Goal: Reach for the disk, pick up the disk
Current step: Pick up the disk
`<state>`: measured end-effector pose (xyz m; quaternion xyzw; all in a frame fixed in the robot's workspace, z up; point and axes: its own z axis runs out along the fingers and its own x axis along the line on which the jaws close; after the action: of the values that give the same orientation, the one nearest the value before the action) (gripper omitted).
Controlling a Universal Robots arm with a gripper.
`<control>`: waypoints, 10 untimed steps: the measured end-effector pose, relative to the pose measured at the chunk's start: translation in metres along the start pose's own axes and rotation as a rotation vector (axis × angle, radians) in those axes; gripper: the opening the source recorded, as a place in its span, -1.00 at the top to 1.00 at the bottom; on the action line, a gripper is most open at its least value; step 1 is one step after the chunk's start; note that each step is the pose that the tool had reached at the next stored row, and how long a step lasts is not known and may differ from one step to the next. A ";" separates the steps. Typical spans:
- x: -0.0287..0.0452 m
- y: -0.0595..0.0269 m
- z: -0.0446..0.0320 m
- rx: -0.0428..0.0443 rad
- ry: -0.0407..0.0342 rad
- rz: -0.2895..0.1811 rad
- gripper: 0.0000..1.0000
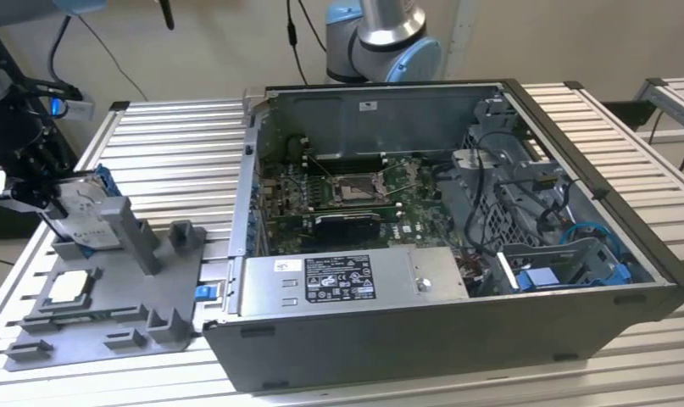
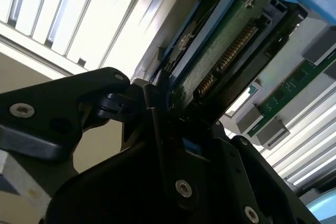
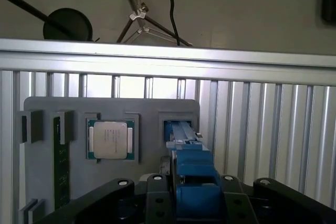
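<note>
The disk (image 1: 85, 209) stands upright on edge in the grey slotted stand (image 1: 132, 284) at the exterior view's left, its silver face and blue frame showing. My gripper (image 1: 46, 197) sits on the disk's upper edge, with a finger on each side. In the first wrist view the disk's blue frame (image 3: 192, 174) runs between the two black fingers (image 3: 155, 195), which touch it on both sides; the gripper (image 3: 193, 199) is shut on it. The second wrist view shows the disk's green circuit board (image 2: 223, 51) pressed against a black finger (image 2: 153, 109).
A small square processor chip (image 1: 70, 290) (image 3: 110, 140) lies in a pocket of the stand, beside a green memory stick (image 3: 61, 166). An open computer case (image 1: 432, 212) stands right of the stand on the slatted aluminium table (image 1: 166, 144). The arm's base (image 1: 381, 42) is behind the case.
</note>
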<state>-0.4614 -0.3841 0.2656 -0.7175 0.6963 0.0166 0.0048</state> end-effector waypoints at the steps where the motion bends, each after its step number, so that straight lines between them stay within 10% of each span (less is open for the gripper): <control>1: 0.0000 0.0000 0.0000 0.0002 -0.0001 0.000 1.00; 10: -0.0005 0.0002 -0.0159 0.0002 -0.0002 0.000 1.00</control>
<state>-0.4613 -0.3841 0.2814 -0.7175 0.6963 0.0166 0.0049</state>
